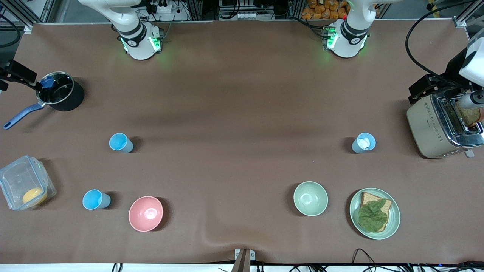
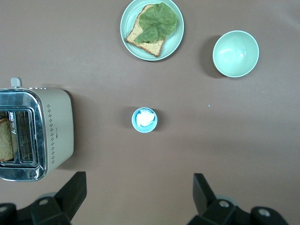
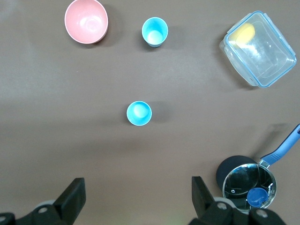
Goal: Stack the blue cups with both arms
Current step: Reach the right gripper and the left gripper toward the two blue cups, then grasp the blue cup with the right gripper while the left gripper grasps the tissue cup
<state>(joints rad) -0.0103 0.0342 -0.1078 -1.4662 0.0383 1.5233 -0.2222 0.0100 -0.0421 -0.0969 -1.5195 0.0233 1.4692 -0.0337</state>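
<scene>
Three blue cups stand upright, well apart. One cup [image 1: 121, 143] [image 3: 139, 113] sits toward the right arm's end of the table, empty. Another cup [image 1: 363, 143] [image 2: 144, 120] sits toward the left arm's end, beside the toaster [image 1: 443, 127] [image 2: 35, 134], with something white inside, possibly crumpled paper. The third, brighter sky-blue cup [image 1: 96, 199] [image 3: 154, 32] stands nearer the front camera, next to a pink bowl [image 1: 146, 213] [image 3: 86, 21]. A green bowl [image 1: 310, 198] [image 2: 235, 53] sits beside a plate [image 1: 391, 223] [image 2: 128, 19] holding bread and a leaf. Left gripper [image 2: 138, 197]: high over the table, fingers spread wide, holding nothing. Right gripper [image 3: 137, 197]: likewise high, wide open, empty.
</scene>
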